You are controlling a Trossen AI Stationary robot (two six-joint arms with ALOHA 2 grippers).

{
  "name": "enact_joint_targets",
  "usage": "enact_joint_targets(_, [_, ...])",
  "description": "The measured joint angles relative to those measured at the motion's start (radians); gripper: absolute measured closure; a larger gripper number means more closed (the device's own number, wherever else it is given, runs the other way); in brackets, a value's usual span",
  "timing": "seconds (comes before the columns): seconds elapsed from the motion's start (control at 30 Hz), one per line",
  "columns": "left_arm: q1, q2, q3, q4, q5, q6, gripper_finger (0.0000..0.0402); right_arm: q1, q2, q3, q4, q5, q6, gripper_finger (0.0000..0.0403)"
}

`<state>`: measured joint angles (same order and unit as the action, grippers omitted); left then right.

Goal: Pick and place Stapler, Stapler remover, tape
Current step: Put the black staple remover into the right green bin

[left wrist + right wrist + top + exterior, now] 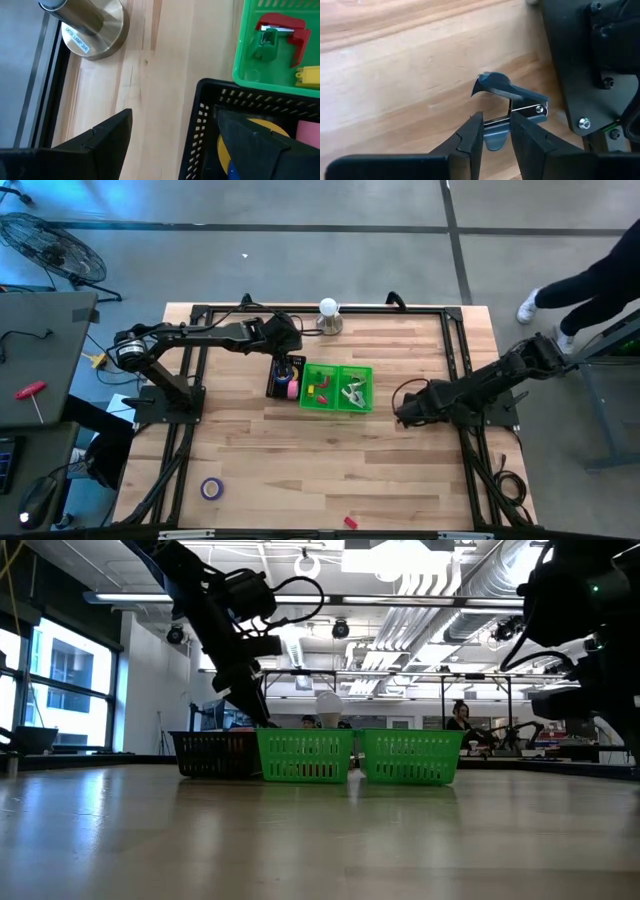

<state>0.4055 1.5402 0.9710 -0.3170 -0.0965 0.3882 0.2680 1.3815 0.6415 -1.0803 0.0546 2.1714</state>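
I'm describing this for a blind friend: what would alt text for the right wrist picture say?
The right gripper is partly open over a dark blue-grey staple remover lying on the wooden table. The arm's black mounting base stands right beside it.

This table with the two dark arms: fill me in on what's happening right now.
The right gripper has its fingers partly open just over a dark blue-grey claw staple remover, low over the light wooden table, to the right of the two green plastic baskets. The left gripper hangs open over the edge of the black mesh basket, which holds yellow and pink tape rolls. A purple tape roll lies on the table near its front left corner.
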Motion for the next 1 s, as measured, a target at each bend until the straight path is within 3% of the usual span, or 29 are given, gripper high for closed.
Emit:
enact_joint_targets(0.4, [0.000, 0.000, 0.000, 0.001, -0.002, 0.000, 0.0113, -0.068, -0.004, -0.038, 0.163, -0.004, -0.097, 0.0314])
enact_joint_targets(1.0, [0.000, 0.000, 0.000, 0.001, 0.002, 0.000, 0.0113, -0.071, -0.001, -0.046, 0.189, 0.010, -0.222, 0.0314])
